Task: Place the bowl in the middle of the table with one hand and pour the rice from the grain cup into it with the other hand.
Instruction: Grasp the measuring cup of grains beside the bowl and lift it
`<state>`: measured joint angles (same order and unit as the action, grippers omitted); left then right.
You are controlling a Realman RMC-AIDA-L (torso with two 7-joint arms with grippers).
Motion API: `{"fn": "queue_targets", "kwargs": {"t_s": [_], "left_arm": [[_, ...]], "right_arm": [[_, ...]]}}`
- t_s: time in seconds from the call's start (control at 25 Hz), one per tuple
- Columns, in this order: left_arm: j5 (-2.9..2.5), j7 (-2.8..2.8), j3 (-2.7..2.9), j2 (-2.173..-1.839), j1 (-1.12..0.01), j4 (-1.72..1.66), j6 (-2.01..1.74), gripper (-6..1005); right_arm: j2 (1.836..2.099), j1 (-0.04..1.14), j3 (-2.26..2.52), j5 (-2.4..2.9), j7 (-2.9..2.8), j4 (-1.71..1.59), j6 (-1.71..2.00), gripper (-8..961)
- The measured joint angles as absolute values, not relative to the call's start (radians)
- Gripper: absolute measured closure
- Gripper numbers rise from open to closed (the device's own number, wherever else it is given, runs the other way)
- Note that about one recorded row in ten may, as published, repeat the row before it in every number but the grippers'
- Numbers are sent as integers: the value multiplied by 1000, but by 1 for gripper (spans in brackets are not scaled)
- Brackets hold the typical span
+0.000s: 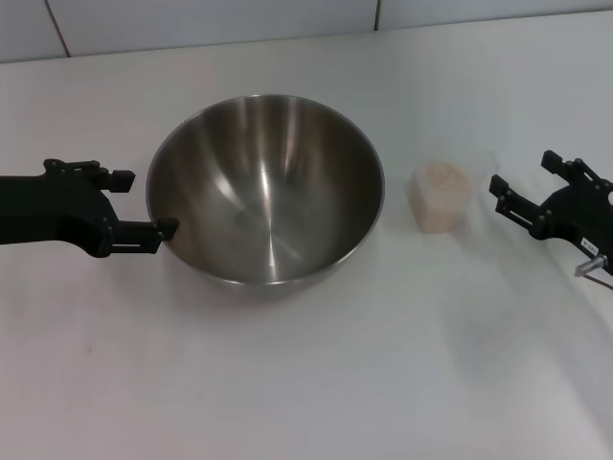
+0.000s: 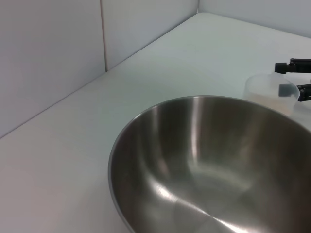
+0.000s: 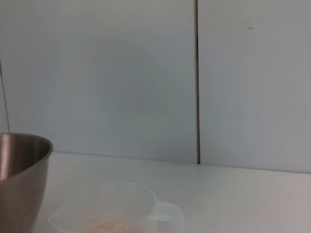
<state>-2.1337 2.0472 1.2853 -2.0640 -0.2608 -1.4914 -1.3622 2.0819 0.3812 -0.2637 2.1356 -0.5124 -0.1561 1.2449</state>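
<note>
The steel bowl [image 1: 266, 187] stands empty near the middle of the white table [image 1: 316, 383]. My left gripper [image 1: 144, 203] is open at the bowl's left rim; its near finger touches the rim and the far finger stands apart. The clear grain cup [image 1: 442, 195] holds pinkish rice [image 1: 440, 177] and stands just right of the bowl. My right gripper [image 1: 524, 172] is open, a short way right of the cup and not touching it. The left wrist view shows the bowl [image 2: 209, 165], the cup [image 2: 271, 90] and the right gripper [image 2: 296, 77] behind it. The right wrist view shows the bowl [image 3: 22, 165] and the cup [image 3: 112, 213].
A grey panelled wall [image 1: 192, 19] runs along the table's far edge. A small metal part [image 1: 596, 266] hangs under the right arm.
</note>
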Motion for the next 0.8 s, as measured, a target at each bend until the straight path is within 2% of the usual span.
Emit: {"fn": "queue_targets", "kwargs": {"t_s": [0.8], "left_arm": [[-2134,2048,1287,-2065,-265,-1489,-1365,182]], "right_arm": [[2081,443,-265,2133,-512,-155,1188,206]]}}
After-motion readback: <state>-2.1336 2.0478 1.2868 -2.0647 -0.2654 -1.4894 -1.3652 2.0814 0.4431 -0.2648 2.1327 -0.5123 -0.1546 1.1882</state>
